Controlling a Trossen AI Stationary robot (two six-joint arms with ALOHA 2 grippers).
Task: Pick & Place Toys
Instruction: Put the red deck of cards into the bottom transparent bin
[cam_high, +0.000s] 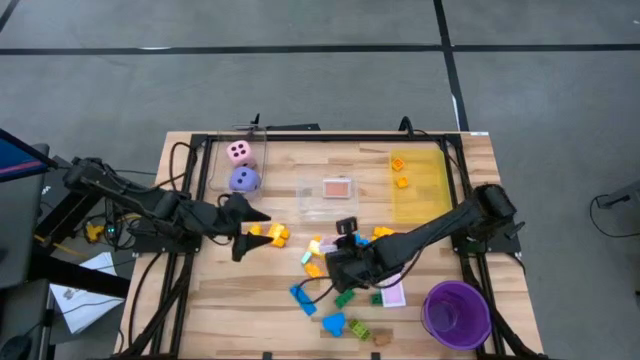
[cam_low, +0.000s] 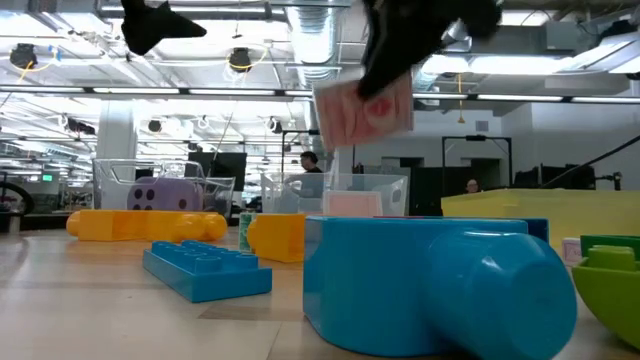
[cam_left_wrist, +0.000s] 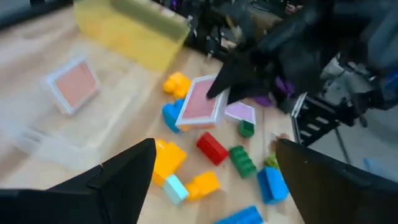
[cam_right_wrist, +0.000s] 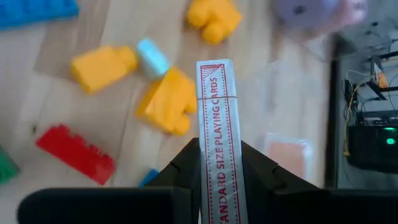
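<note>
The card pack (cam_right_wrist: 218, 143) hangs above the scattered bricks (cam_high: 340, 298) mid-bench, pinched edgewise in the right gripper (cam_right_wrist: 219, 163), whose jaws are closed on it. Carrying it level to the clear bin (cam_high: 335, 199), which already holds another pack (cam_high: 338, 188), should prevent slipping; the left gripper (cam_high: 250, 228) waits nearby, jaws wide and empty.

Card pack (cam_right_wrist: 219, 143), pink-backed, red-bordered, edge printed "STANDARD SIZE PLAYING CARDS"; lifted clear of table, pinched between right gripper (cam_right_wrist: 219, 165) fingers above brick scatter. Second pink-backed pack (cam_high: 338, 187), flat inside clear bin. Third card (cam_high: 394, 296), pale pink, flat on table beside purple cup. Pink die (cam_high: 239, 152) and purple die (cam_high: 244, 180), dotted, side by side at far left. Bricks: yellow-orange (cam_high: 270, 233), blue (cam_high: 303, 299), green (cam_high: 344, 298), red (cam_left_wrist: 211, 148), loose mid-table; two orange (cam_high: 399, 171) in yellow bin.
</note>
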